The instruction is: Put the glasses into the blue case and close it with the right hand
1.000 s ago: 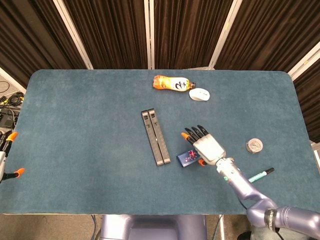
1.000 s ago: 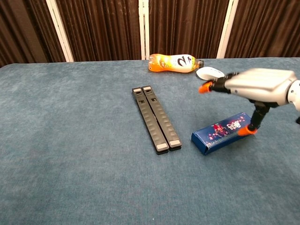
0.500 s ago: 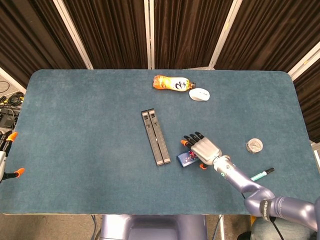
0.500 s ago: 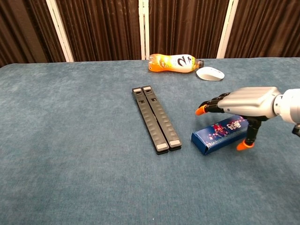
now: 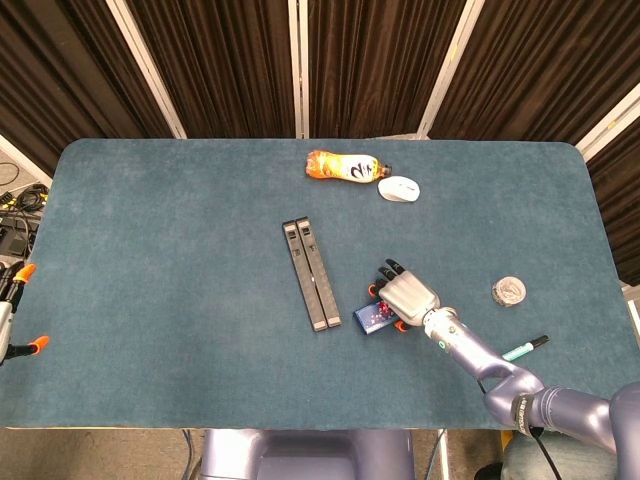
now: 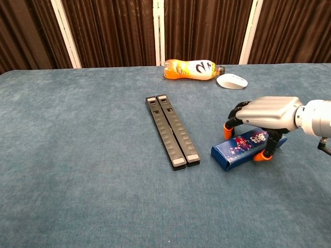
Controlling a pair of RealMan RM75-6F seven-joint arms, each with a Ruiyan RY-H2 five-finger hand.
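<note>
The blue case (image 5: pixel 372 317) (image 6: pixel 239 150), a small patterned box, lies shut on the table right of centre. My right hand (image 5: pixel 405 297) (image 6: pixel 271 109) is down over its right end and grips it. The fingers curl over the far side and the thumb presses the near edge. No glasses show in either view. My left hand (image 5: pixel 12 310) shows only at the left edge of the head view, off the table. Its orange fingertips are apart and hold nothing.
Two long black bars (image 5: pixel 311 274) (image 6: pixel 173 130) lie side by side just left of the case. An orange bottle (image 5: pixel 342 167) (image 6: pixel 191 69) and a white mouse (image 5: pixel 399 188) (image 6: pixel 231 81) lie at the back. A round silver tin (image 5: pixel 509 291) and a teal pen (image 5: pixel 524 349) sit to the right.
My right hand has dropped from above onto the case, and its spread fingers have curled around it. The case has not shifted.
</note>
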